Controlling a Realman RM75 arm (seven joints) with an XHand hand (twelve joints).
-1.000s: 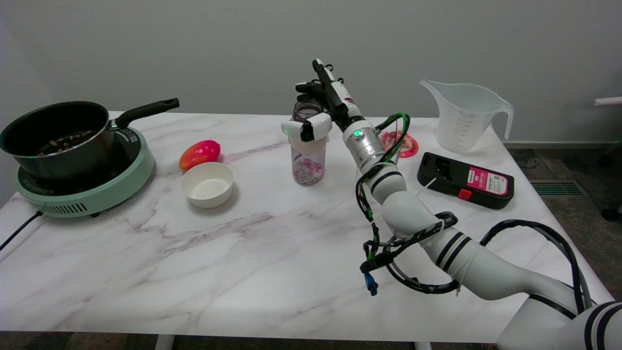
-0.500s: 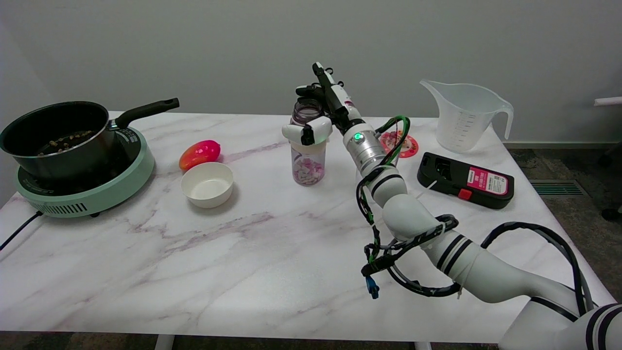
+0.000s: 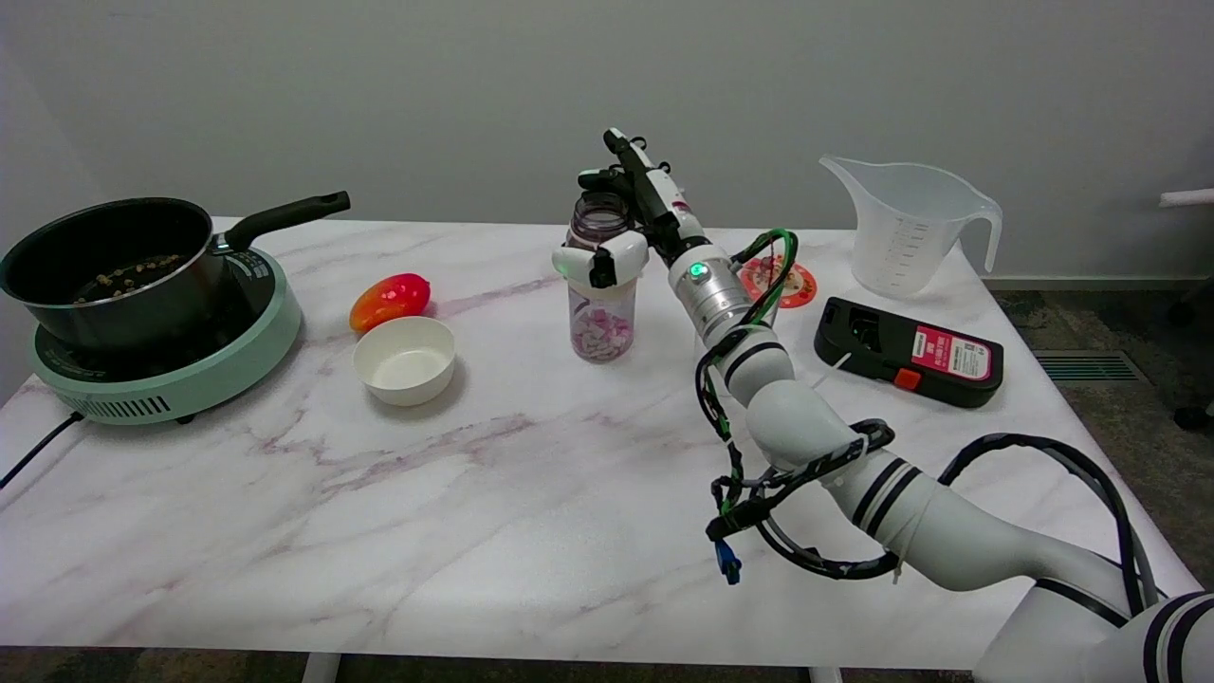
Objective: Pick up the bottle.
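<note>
The right hand (image 3: 621,223) wraps the bottle (image 3: 601,308) at its upper body, thumb across the front, fingers behind. The bottle sits at table centre, twelve o'clock from the camera, base still on the marble. The lift has not begun; next, a steady upright raise.

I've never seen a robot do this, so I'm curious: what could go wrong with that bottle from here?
1. The bottle has no lid and holds chopped pieces; if it tilts, they could spill.
2. The right hand holds it near the top only, with one of the fingers across the front, so the smooth bottle might slip.
3. The white bowl and red pepper lie to its left; a swing that way could knock them.
</note>
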